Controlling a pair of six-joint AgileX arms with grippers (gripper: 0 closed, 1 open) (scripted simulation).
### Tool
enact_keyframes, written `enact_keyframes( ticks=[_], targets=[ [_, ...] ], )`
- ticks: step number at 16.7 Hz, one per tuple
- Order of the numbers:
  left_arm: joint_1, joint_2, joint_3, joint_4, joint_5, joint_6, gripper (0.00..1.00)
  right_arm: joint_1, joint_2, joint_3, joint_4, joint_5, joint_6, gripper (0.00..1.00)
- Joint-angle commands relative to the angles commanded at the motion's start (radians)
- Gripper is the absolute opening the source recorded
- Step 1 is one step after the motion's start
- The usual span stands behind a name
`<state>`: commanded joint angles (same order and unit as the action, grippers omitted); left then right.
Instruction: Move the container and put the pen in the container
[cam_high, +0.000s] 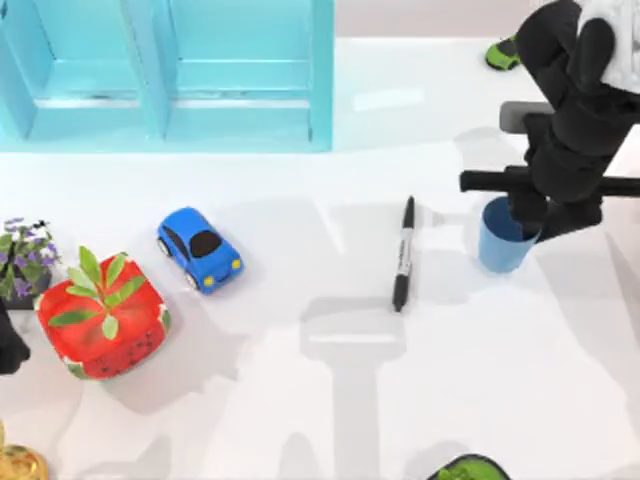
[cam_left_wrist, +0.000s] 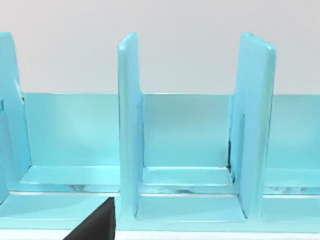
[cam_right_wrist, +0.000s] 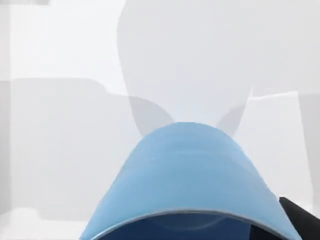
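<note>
The container (cam_high: 497, 243), a small light-blue cup, stands upright on the white table at the right. My right gripper (cam_high: 545, 222) hangs straight over it and covers its right rim. The right wrist view shows the container (cam_right_wrist: 187, 170) very close, with its wall and dark inside along the frame's edge. The pen (cam_high: 403, 255), slim and black with a pale label band, lies flat on the table a little left of the container and apart from it. My left gripper (cam_high: 8, 348) is parked at the table's left edge, beside the red bowl.
A blue toy car (cam_high: 200, 248), a red strawberry bowl (cam_high: 102, 315) and a purple flower pot (cam_high: 22, 260) occupy the left. A cyan shelf rack (cam_high: 165, 75) (cam_left_wrist: 190, 150) spans the back left. Green objects sit at the back right (cam_high: 503, 53) and front edge (cam_high: 468, 468).
</note>
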<state>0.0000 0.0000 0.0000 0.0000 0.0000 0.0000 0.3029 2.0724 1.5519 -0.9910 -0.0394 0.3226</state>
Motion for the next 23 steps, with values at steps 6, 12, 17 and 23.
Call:
enact_keyframes(
  ticks=[6,12,17,23],
  targets=[
    [0.0,0.0,0.0,0.0,0.0,0.0,1.0,0.0,0.001,0.0,0.001,0.0,0.0,0.23],
    [0.0,0.0,0.0,0.0,0.0,0.0,1.0,0.0,0.001,0.0,0.001,0.0,0.0,0.68],
    [0.0,0.0,0.0,0.0,0.0,0.0,1.0,0.0,0.001,0.0,0.001,0.0,0.0,1.0],
    [0.0,0.0,0.0,0.0,0.0,0.0,1.0,0.0,0.001,0.0,0.001,0.0,0.0,1.0]
  ],
)
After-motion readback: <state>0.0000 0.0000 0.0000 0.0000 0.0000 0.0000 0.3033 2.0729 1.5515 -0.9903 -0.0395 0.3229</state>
